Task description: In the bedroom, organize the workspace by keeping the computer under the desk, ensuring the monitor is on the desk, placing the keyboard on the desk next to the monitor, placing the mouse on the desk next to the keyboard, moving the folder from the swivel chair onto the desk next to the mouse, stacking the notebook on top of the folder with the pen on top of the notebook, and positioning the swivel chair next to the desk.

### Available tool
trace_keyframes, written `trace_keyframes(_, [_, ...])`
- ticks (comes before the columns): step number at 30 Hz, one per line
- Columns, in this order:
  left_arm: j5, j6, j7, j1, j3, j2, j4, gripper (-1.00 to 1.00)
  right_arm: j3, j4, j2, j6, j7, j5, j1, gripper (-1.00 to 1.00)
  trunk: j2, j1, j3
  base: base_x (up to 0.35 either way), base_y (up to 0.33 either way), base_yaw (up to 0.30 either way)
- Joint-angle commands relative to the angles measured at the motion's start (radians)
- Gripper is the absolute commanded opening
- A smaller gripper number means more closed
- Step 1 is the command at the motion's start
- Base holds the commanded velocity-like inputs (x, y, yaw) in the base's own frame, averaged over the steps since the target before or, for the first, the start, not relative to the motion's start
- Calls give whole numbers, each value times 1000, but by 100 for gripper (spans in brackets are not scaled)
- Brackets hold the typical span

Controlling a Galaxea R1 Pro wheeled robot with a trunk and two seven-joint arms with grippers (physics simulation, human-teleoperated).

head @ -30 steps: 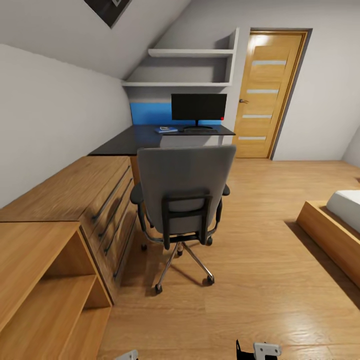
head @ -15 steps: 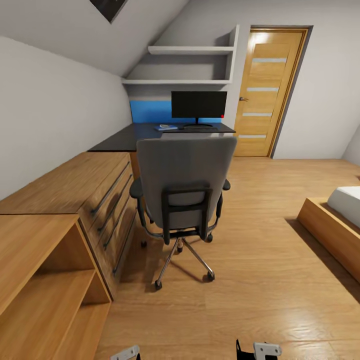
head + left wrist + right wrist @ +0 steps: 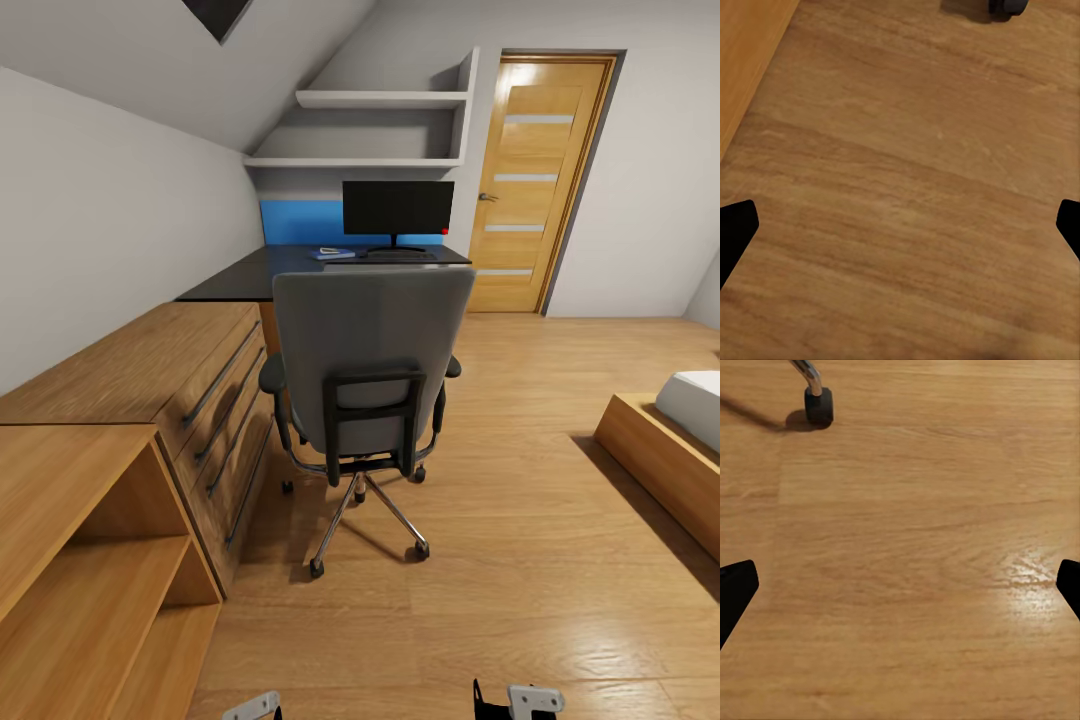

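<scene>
Both grippers, left [image 3: 900, 225] and right [image 3: 900, 585], hang spread and empty over bare floor [image 3: 520, 560]; the chair [image 3: 368, 370] ahead blocks the desk [image 3: 270, 272], drawers [image 3: 190, 380] flanking left.

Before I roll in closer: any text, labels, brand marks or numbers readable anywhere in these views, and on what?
None can be read.
The monitor has a dark, blank screen; only a small red dot shows at its lower right corner, no lettering.
The blue folder on the desk is too small to show any text.
The dark picture on the sloped ceiling is cut off; nothing legible.
The swivel chair, door and wooden drawers carry no marks.
</scene>
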Motion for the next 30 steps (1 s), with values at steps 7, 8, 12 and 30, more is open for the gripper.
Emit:
trace_keyframes(7, [11, -6, 8, -1, -8, 1, 0, 100, 8, -1, -1, 0, -9, -1, 0, 100, 0, 0, -1, 0, 0, 0])
trace_keyframes(8, [11, -7, 8, -1, -8, 1, 0, 100, 8, -1, -1, 0, -9, -1, 0, 100, 0, 0, -1, 0, 0, 0])
trace_keyframes(12, [11, -8, 8, -1, -9, 1, -2, 100, 9, -1, -1, 0, -9, 0, 0, 100, 0, 0, -1, 0, 0, 0])
trace_keyframes(30, [11, 39, 23, -9, -7, 1, -171, 100, 9, -86, 3, 30, -26, 1, -31, 100, 0, 0, -1, 0, 0, 0])
